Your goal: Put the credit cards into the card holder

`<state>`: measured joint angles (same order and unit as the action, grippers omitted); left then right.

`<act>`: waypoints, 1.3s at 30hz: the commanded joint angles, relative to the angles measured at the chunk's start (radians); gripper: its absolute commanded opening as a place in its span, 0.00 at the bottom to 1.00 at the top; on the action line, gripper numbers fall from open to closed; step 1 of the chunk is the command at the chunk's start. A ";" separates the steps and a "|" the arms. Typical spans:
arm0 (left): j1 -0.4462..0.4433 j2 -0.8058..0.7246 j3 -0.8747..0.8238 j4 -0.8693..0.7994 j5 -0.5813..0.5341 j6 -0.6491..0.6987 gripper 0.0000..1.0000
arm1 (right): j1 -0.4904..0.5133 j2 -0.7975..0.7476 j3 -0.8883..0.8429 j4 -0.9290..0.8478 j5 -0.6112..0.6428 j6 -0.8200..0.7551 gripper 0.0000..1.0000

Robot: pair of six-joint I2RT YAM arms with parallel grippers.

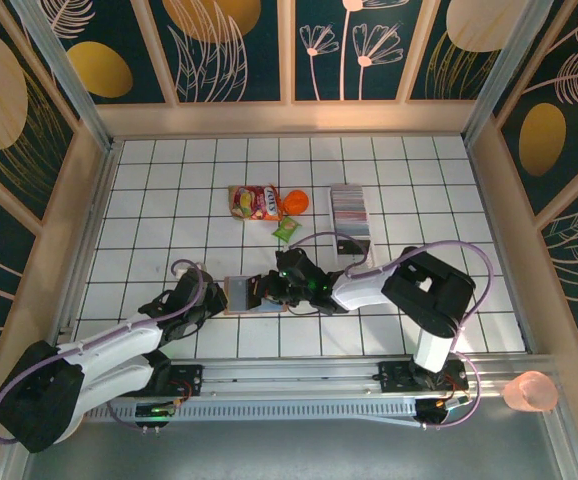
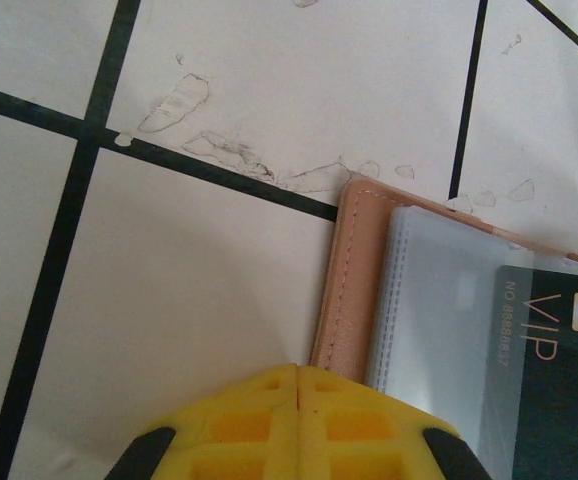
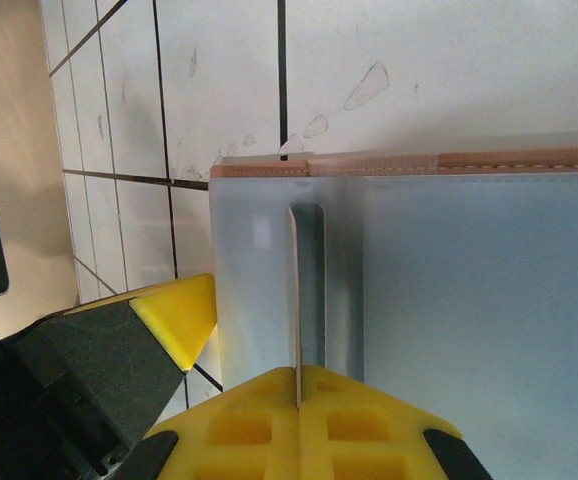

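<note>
gridded table (image 1: 169, 200); floral walls (image 1: 239, 50) | left fingers (image 2: 249, 420) pressed together | right fingers (image 3: 359, 420) pinching card (image 3: 309, 290)

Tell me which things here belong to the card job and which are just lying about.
Job: card holder; row of credit cards; one card held by the right gripper.
Lying about: snack packets; orange item; green packet; pink cup.

Two arms, white shells, black joint housings: left arm (image 1: 119, 345), right arm (image 1: 369, 285). Pale lilac cable loops off each, widest at 7 and 4 o'clock. Black bases at 6 o'clock. Left end effector (image 2: 297, 372), right end effector (image 3: 299, 375): yellow pads (image 2: 249, 430) with square waffle recesses, black finger bodies.
</note>
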<state>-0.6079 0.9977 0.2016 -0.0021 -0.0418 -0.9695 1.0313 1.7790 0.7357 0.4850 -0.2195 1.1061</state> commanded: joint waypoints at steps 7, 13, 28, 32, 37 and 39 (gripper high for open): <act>-0.003 0.015 -0.023 0.004 0.012 0.002 0.00 | 0.024 0.054 0.021 0.080 -0.021 0.028 0.00; -0.004 0.021 -0.026 0.012 0.019 0.000 0.00 | 0.030 0.038 0.022 0.031 0.001 0.006 0.16; -0.004 0.018 -0.033 0.019 0.025 -0.003 0.00 | 0.051 0.002 0.201 -0.444 0.168 -0.176 0.42; -0.005 0.019 -0.032 0.019 0.027 -0.003 0.00 | 0.059 0.010 0.239 -0.515 0.192 -0.204 0.42; -0.005 0.020 -0.034 0.024 0.028 -0.003 0.00 | 0.066 0.013 0.264 -0.545 0.202 -0.220 0.41; -0.003 0.022 -0.033 0.024 0.028 -0.002 0.00 | 0.067 0.024 0.278 -0.553 0.198 -0.225 0.40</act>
<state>-0.6079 1.0069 0.1940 0.0269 -0.0357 -0.9695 1.0878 1.8015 0.9779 -0.0128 -0.0521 0.9096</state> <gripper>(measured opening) 0.039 0.407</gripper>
